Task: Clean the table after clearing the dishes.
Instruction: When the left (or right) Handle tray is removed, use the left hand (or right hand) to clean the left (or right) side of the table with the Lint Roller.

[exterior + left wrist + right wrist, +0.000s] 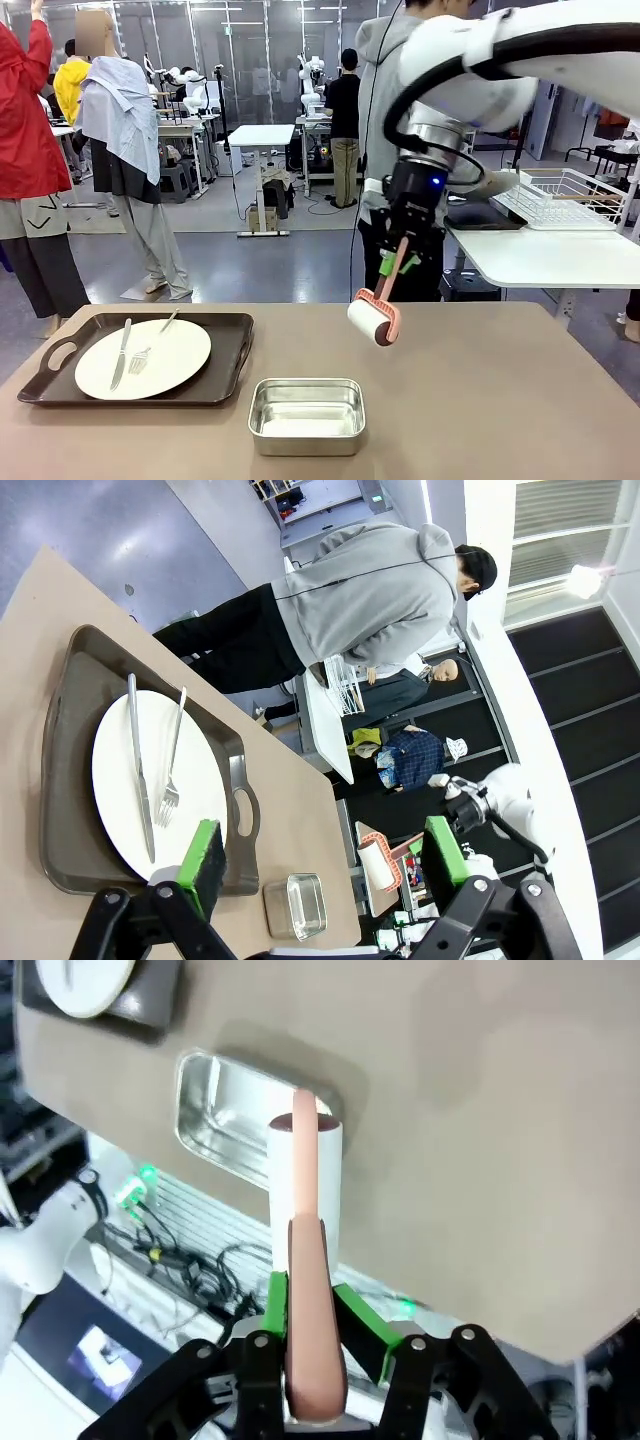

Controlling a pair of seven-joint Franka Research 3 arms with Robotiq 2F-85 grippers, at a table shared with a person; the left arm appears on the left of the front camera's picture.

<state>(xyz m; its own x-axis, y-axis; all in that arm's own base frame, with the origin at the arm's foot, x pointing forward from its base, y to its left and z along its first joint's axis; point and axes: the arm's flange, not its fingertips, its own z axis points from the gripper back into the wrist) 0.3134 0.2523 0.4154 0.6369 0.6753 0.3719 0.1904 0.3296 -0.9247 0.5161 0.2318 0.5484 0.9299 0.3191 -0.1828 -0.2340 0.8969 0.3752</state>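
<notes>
findings, table (500,400): one dark tray (232,345) sits at the robot's left end, carrying a white plate (170,368) with a knife (121,352) and a fork (150,345) lying on it. a small steel pan (306,415) stands near the robot's edge, just right of the tray and apart from it. the rest of the top looks bare, with no visible spills.

right gripper (400,262): pressed together on the pink handle of a lint roller (373,322), the green pads pinching the handle on both sides, as the right wrist view confirms. the white roll hangs down over the middle of the table, beyond the pan. whether the roll touches the top cannot be told.

left gripper (322,852): spread wide, holding nothing, poised above the tray's end of the table.

a person (370,590) stands at the far side, turned toward a white table (540,255) that bears a wire rack (570,195). a dark flat item lies beside the rack; it cannot be confirmed as a second tray.

assessment: clearing appears incomplete, since one set of dishes is on the table. the cleaning tool is in hand, so rolling seems to be starting or under way on the open right part. left to do, by this evidence: remove the tray, then roll the area beneath it
</notes>
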